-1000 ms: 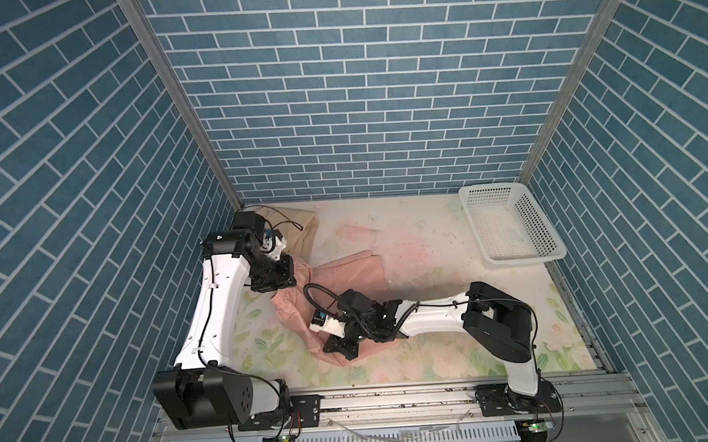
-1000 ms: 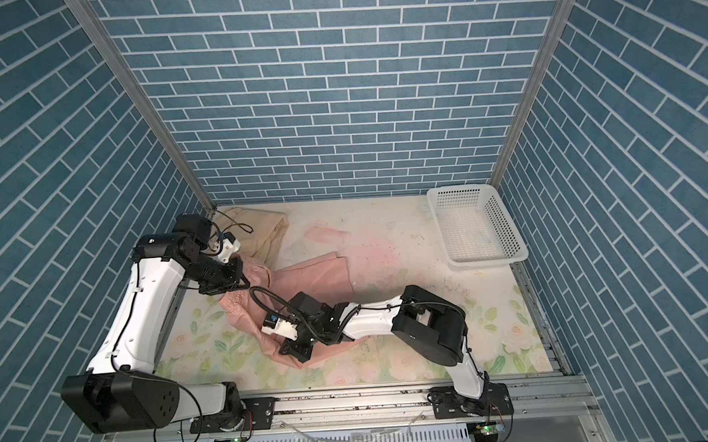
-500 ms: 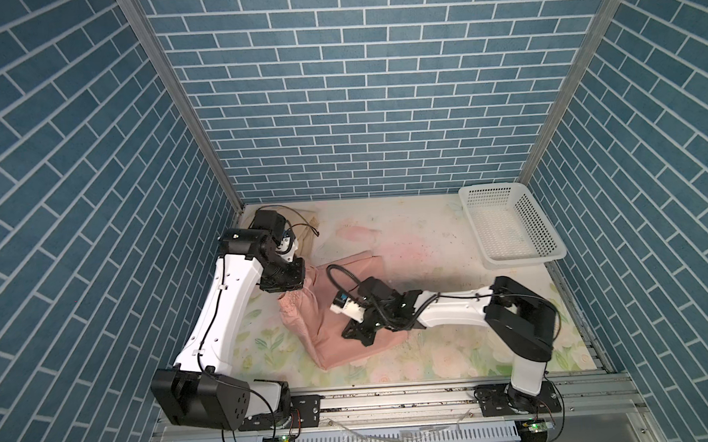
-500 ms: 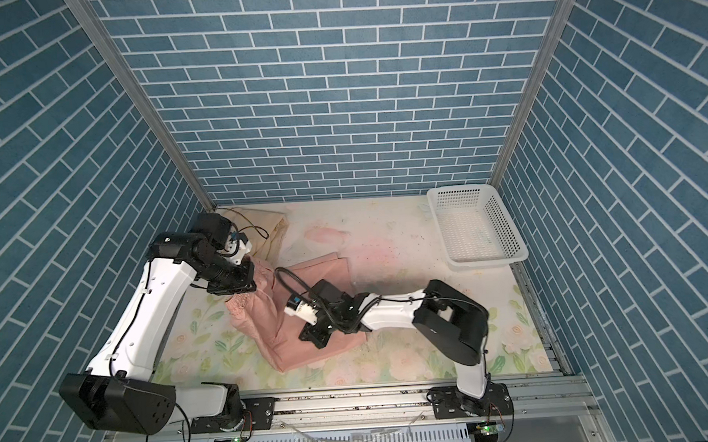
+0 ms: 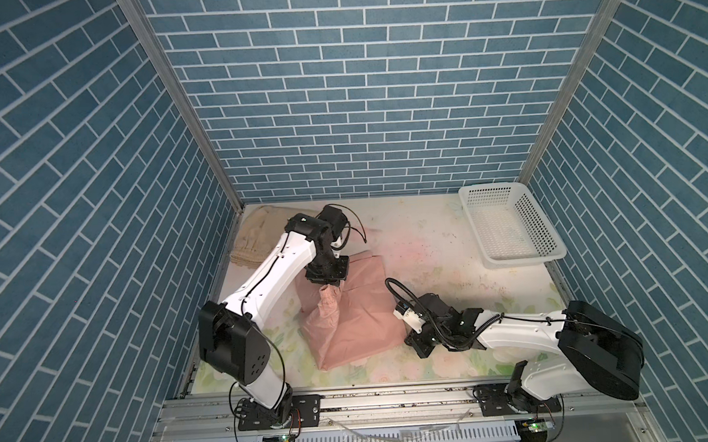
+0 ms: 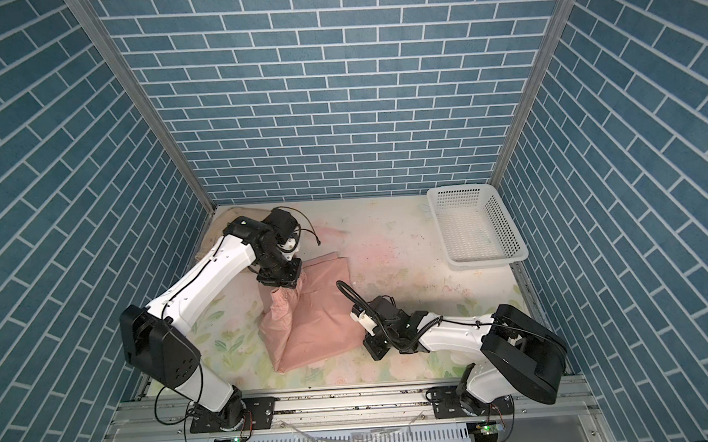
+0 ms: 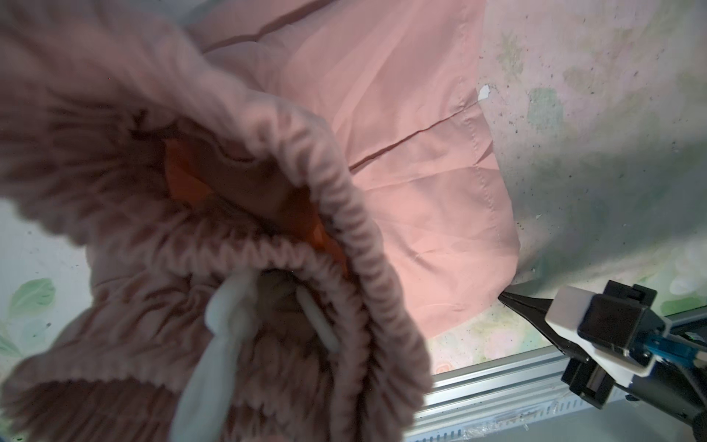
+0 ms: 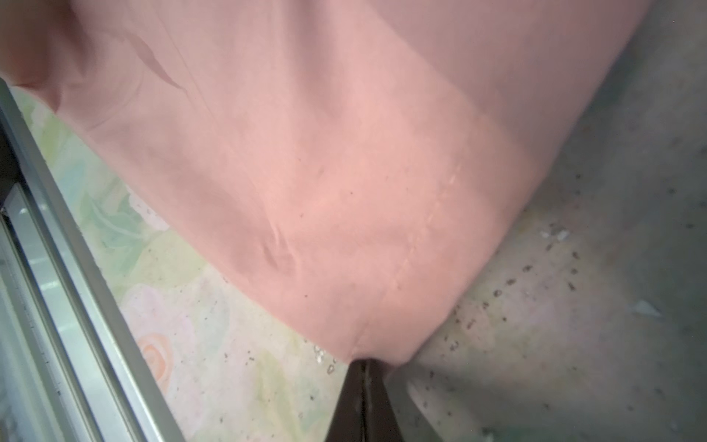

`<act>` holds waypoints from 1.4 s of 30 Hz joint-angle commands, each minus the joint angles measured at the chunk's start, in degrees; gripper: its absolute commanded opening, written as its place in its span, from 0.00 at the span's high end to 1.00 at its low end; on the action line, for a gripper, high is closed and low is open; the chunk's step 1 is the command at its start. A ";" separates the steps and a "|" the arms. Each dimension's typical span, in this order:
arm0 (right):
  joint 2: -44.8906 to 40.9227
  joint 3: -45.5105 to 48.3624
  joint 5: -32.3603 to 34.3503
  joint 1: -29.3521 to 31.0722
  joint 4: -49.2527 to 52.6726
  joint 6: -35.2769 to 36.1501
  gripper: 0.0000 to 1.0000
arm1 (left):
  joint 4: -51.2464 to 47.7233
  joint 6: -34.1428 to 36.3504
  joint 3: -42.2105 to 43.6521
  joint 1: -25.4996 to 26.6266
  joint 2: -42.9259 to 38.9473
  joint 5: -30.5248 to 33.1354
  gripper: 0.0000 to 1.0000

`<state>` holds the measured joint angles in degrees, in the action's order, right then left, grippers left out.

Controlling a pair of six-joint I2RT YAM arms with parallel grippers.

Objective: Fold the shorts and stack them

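2 white arms point(image 5: 272, 276), blk joints point(image 5: 234, 344), blk left end effector point(image 5: 327, 285), right end effector point(image 7: 507, 296)

I've carried both grippers toward 3 o'clock over the last second. The left gripper point(image 5: 328, 287), clamped on the waist of the pink shorts point(image 5: 361, 313), has come away from the tan shorts point(image 5: 253, 235), so more of those now shows. The right gripper point(image 5: 409, 340), shut with its tips at a hem corner, has moved across the cloth to 3 o'clock. The pink shorts now slope from the raised waist down to the table between the two.
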<state>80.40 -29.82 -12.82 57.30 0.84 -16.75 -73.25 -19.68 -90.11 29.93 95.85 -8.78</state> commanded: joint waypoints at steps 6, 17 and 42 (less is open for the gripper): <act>-1.13 1.80 0.78 -0.18 -6.31 -3.29 0.91 | 8.33 -7.21 -3.80 9.59 11.06 1.53 1.00; -20.35 4.11 2.63 -0.17 4.63 -8.73 0.76 | 13.87 -9.71 -8.80 13.54 16.67 2.45 0.51; 3.06 -24.96 1.21 -3.06 24.74 -17.54 0.35 | 30.23 -12.32 34.88 -0.31 -33.21 -0.12 0.00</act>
<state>82.70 -53.74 -10.83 54.41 21.52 -30.33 -50.50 -29.32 -60.03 29.80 66.52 -4.86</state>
